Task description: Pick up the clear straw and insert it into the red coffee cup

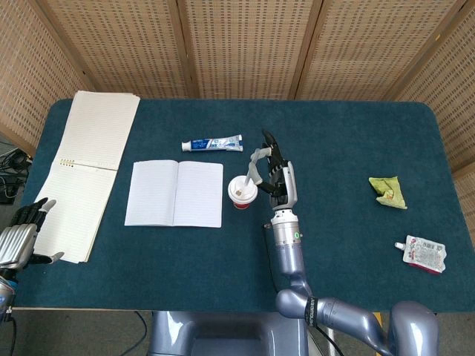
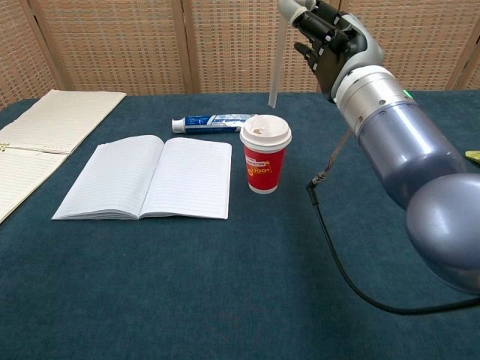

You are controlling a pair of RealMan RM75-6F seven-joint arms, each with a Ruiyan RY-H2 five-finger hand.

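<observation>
1. We see the table (image 1: pixel 356 133) under everything.
2. Our right hand (image 1: pixel 276 175) hangs just right of the cup, fingers pinching the straw.
3. The notebook (image 1: pixel 174 193) lies open, left of the cup.
4. Our left hand (image 1: pixel 21 235) sits far left of the cup; it is open and empty.
5. The cup (image 2: pixel 265 153) stands upright, lid on.
6. The straw (image 2: pixel 275 64) hangs nearly upright, tip just above the cup's lid.

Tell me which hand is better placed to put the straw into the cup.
The right hand: it holds the clear straw just above the red coffee cup. The left hand sits at the table's far-left edge.
</observation>
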